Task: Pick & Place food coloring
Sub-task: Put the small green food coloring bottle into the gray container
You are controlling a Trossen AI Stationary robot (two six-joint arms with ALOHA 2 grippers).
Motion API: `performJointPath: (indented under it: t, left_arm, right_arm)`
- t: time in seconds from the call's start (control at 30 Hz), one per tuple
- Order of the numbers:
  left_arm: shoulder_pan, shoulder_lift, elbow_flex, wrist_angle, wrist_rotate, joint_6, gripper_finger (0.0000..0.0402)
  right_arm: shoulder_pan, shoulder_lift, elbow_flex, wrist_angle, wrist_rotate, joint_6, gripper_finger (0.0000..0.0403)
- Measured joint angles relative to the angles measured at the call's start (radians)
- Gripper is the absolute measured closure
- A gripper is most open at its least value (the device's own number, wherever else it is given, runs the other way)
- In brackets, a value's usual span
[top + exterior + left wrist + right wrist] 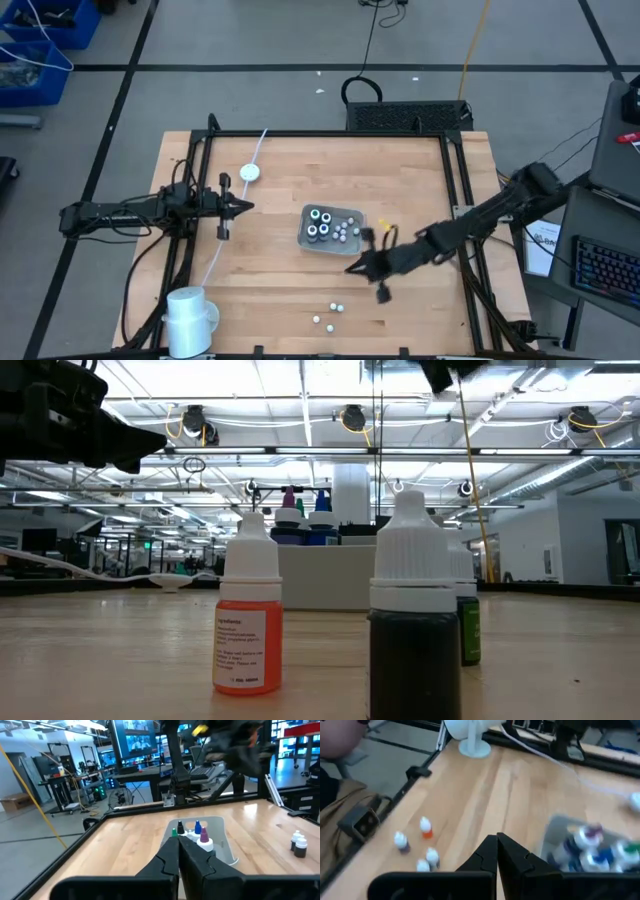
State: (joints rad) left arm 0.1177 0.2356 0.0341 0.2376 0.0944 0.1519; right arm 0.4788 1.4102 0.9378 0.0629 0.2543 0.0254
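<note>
Several small food coloring bottles stand upright on the wooden table near its front edge. The right wrist view shows one with an orange body. It is also in the low view, beside a closer dark one. More bottles stand in the grey tray at mid-table. My right gripper hovers shut above the table, between the tray and the loose bottles. My left gripper is shut at the table's left side and points level toward the tray.
A white cylinder stands at the near left corner. A white disc with a white cable lies at the far left. Black frame rails run along the table's edges. Bare wood lies between the tray and the loose bottles.
</note>
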Motion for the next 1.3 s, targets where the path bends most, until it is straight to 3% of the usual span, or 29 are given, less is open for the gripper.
performJointPath:
  t: [0.17, 0.47, 0.63, 0.8, 1.17, 1.3]
  left_arm:
    - [0.000, 0.000, 0.000, 0.000, 0.000, -0.003, 0.0368]
    - [0.000, 0.000, 0.000, 0.000, 0.000, 0.013, 0.0360]
    - [0.000, 0.000, 0.000, -0.001, 0.000, 0.028, 0.0360]
    - [0.000, 0.000, 0.000, -0.001, 0.000, 0.028, 0.0360]
    - [0.000, 0.000, 0.000, 0.002, 0.000, 0.018, 0.0360]
    - [0.000, 0.000, 0.000, 0.000, 0.000, 0.016, 0.0360]
  right_arm:
    - [0.033, 0.192, 0.264, -0.206, 0.107, -0.006, 0.0403]
    - [0.076, 0.400, 0.550, -0.508, 0.111, 0.069, 0.0403]
    - [0.101, 0.424, 0.583, -0.592, 0.105, 0.140, 0.0403]
    - [0.127, 0.423, 0.583, -0.648, 0.030, 0.196, 0.0403]
    - [0.147, 0.455, 0.569, -0.598, 0.028, 0.271, 0.0401]
    - [0.147, 0.498, 0.569, -0.551, -0.002, 0.282, 0.0377]
